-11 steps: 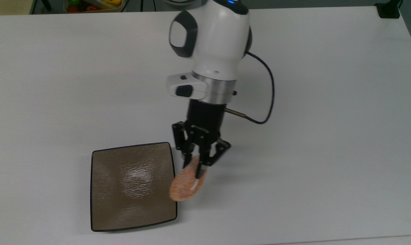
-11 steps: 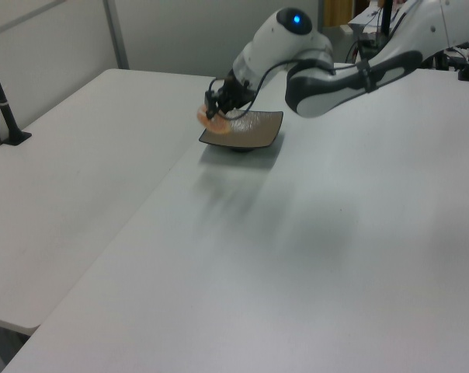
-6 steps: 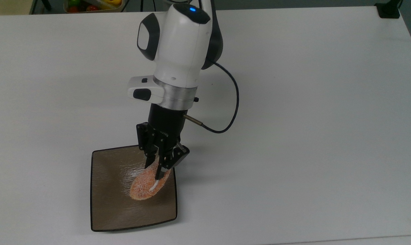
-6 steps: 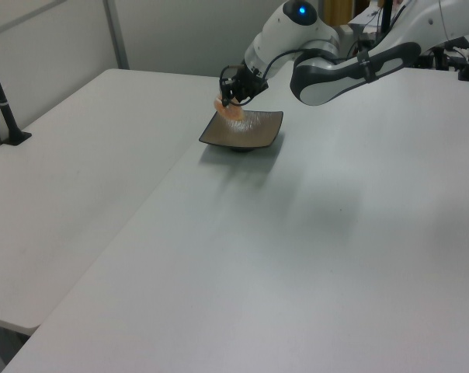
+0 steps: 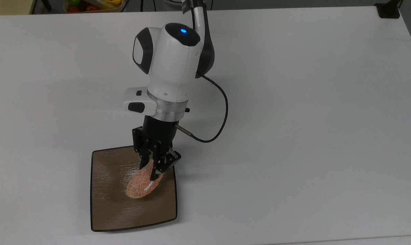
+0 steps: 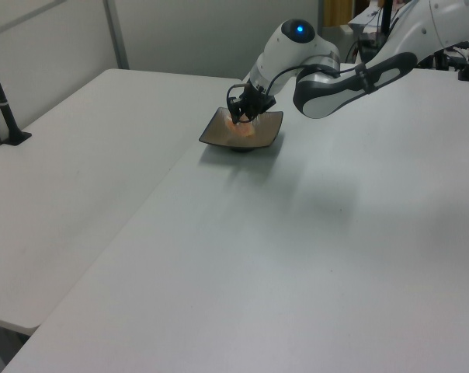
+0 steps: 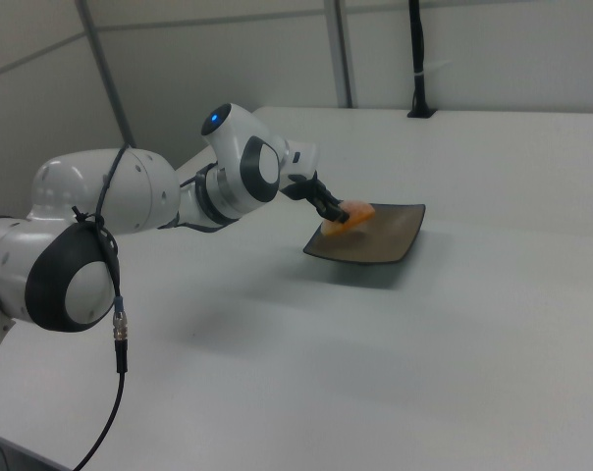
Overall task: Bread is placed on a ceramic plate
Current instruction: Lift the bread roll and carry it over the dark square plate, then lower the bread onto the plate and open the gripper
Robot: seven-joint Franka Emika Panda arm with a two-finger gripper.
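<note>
The bread (image 5: 139, 184), an oval orange-brown loaf with a thin white stripe, hangs tilted over the middle of the ceramic plate (image 5: 106, 211). My gripper (image 5: 150, 173) is starting to open around the bread's upper end, fingers pointing down at the plate. The square brown plate lies near the table's front edge in the top view. In the left view the bread (image 6: 241, 127) sits low over the plate (image 6: 262, 139) under the gripper (image 6: 241, 118). In the right view the bread (image 7: 350, 217) is held at the plate's (image 7: 390, 243) left part by the gripper (image 7: 333, 215). I cannot tell if the bread touches the plate.
The white table (image 5: 311, 119) stretches wide to the top view's right and back. A black cable (image 5: 215, 112) loops from the wrist. A bin of colourful items (image 5: 93, 5) sits beyond the far edge. A black post base (image 5: 388, 10) stands at the far right corner.
The gripper carried the bread from beside the plate's right edge leftward over the plate, then lower toward its middle. It is starting to open around the bread.
</note>
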